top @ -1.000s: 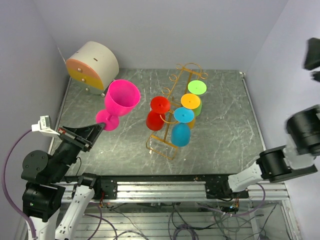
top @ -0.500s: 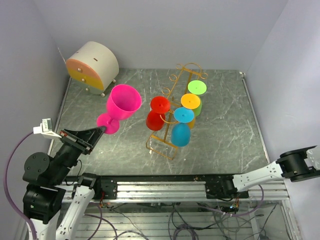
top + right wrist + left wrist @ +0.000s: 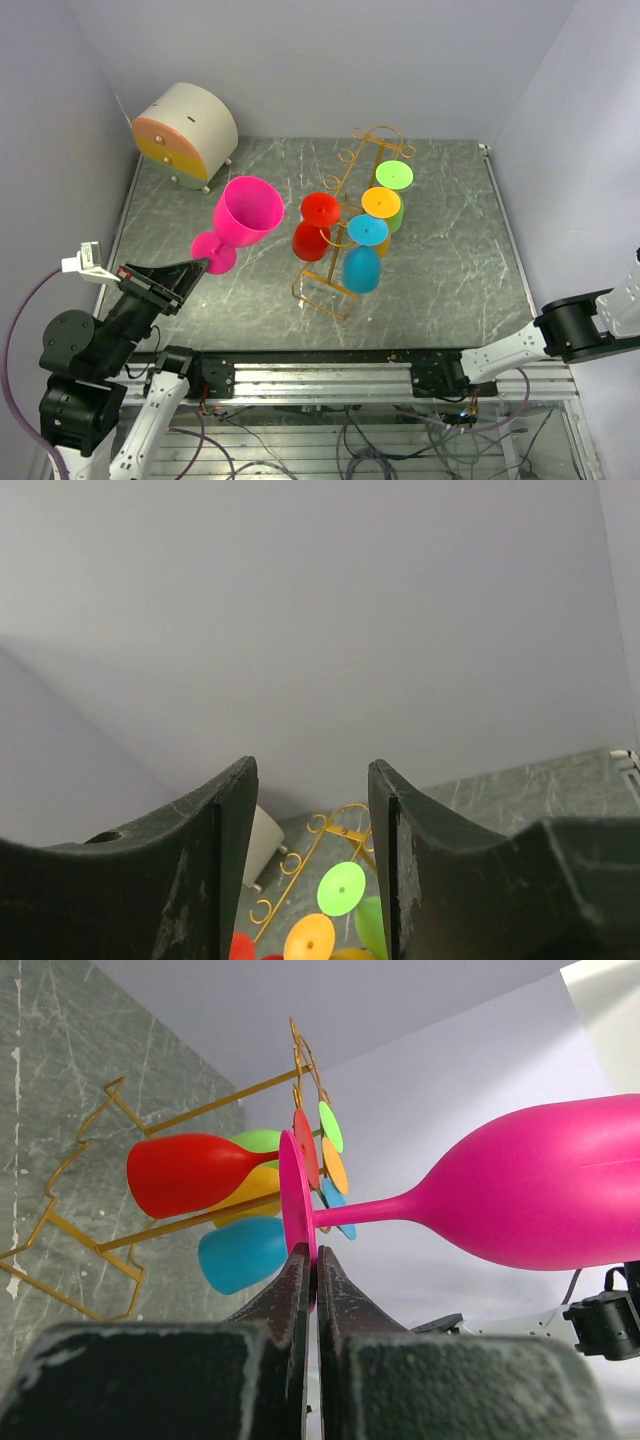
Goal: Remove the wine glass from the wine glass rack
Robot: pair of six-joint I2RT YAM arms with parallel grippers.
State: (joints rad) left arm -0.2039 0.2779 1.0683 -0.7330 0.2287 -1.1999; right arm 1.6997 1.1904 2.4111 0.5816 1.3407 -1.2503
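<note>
"Marble table (image 3: 450,250) below; where is the pink wine glass (image 3: 240,225)?"

"Left of the wine glass rack (image 3: 345,215), clear of its hooks, tilted in the air. It has barely shifted since a second ago."

"Held?"

"The left gripper (image 3: 312,1260) is pinched tight on its foot. The right gripper (image 3: 312,770), well right of the rack, has its jaws parted on nothing. It sits about as high as before."

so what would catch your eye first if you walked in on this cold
The pink wine glass stands out first: it is tilted in the air over the left of the table, pinched by the rim of its foot in the left gripper. Next comes the golden wire rack mid-table, with a red glass, blue glass, orange glass and green glass hanging on it.
</note>
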